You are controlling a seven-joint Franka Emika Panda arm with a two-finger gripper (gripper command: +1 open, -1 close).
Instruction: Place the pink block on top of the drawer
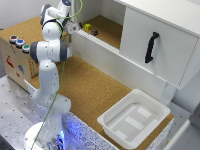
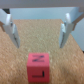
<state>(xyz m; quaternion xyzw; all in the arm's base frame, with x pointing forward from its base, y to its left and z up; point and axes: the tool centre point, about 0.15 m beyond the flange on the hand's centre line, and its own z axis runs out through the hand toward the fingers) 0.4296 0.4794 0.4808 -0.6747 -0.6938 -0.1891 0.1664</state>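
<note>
pink block [image 2: 38,66]: reddish-pink, black marks | yellow cube [image 1: 87,26]: yellow | bin [image 1: 114,127]: white | handle [image 1: 151,47]: black

Pink block [image 2: 38,66] flat on cork surface [image 2: 60,62]

A: Cork-like, rough and grainy, matt all over the desk [image 1: 95,90].

B: Glossy white plastic on the arm [image 1: 50,50]. Same sheen on the tub [image 1: 107,122] at the desk's edge.

A: Smooth matt white on the drawer [image 1: 165,42] front beyond the tub; black handle [image 1: 151,47], looks plastic.

B: Pink block [image 2: 38,66] smooth, faintly shiny. Pincer [image 2: 38,31] fingers [image 2: 65,31] dull grey, metal-like.
</note>
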